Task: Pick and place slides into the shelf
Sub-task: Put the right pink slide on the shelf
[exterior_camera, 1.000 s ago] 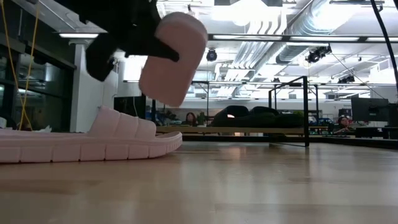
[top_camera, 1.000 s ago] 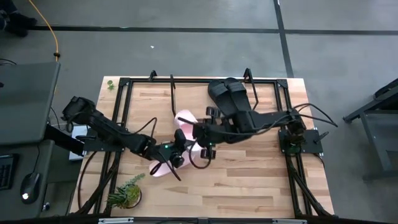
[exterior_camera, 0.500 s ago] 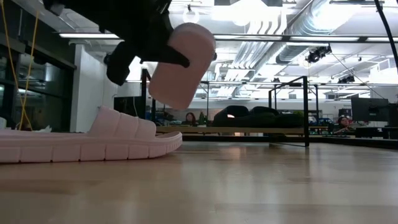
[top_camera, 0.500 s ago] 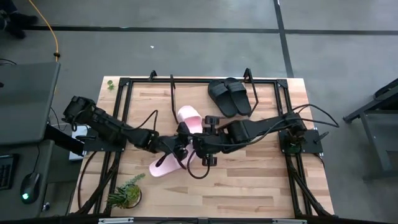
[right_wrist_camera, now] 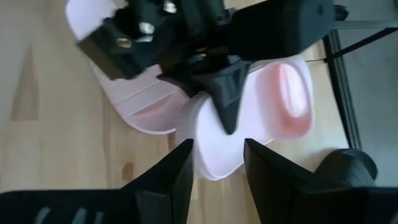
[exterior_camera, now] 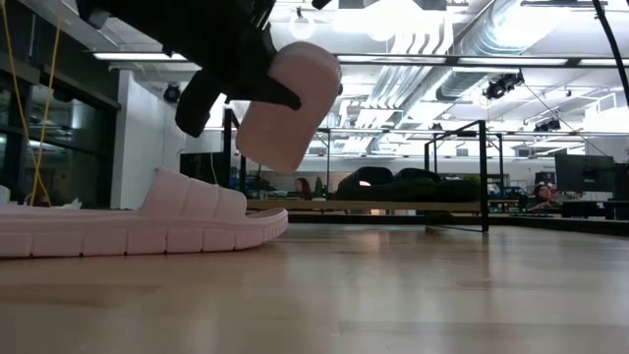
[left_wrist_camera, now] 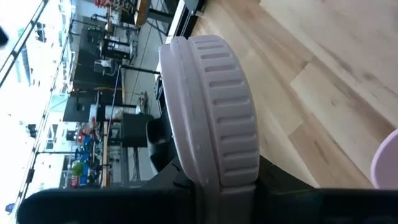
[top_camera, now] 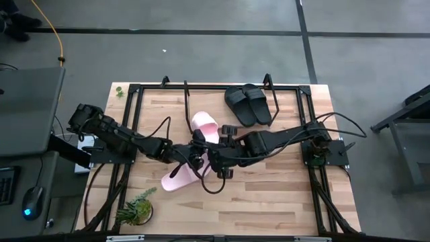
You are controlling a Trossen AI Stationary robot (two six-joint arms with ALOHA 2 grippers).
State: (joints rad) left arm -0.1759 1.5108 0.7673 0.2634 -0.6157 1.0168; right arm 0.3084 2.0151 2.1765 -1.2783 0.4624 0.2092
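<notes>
One pale pink slide (top_camera: 205, 126) is up in the air, carried by my left gripper (top_camera: 195, 152), which is shut on it; the low view shows this slide (exterior_camera: 287, 103) tilted above the table. The second pink slide (top_camera: 175, 177) lies sole down on the table, also seen low at the left (exterior_camera: 147, 228). Two black slides (top_camera: 248, 104) sit side by side on the shelf (top_camera: 269, 87) at the far edge. My right gripper (right_wrist_camera: 214, 168) is open, its fingers on either side of the lifted slide's near rim (right_wrist_camera: 211, 146); whether they touch it I cannot tell. My left gripper pinches the lifted pink slide through its sole at one end (left_wrist_camera: 214, 177), one finger on the footbed (right_wrist_camera: 230, 102) and the other on the ribbed underside (left_wrist_camera: 224, 112). The slide is lifted clear and tilted, its free end (exterior_camera: 300, 64) higher and toward the shelf.
A small green plant (top_camera: 138, 207) stands at the near left corner. A black frame (top_camera: 134, 121) runs around the table. Bare wood (top_camera: 269, 195) lies on the near right part of the table.
My right arm has swung off the shelf toward the near edge, uncovering the black slides, and its gripper has come up to the lifted slide. My left gripper has carried the pink slide a little toward the far edge. The slide on the table has stayed put.
</notes>
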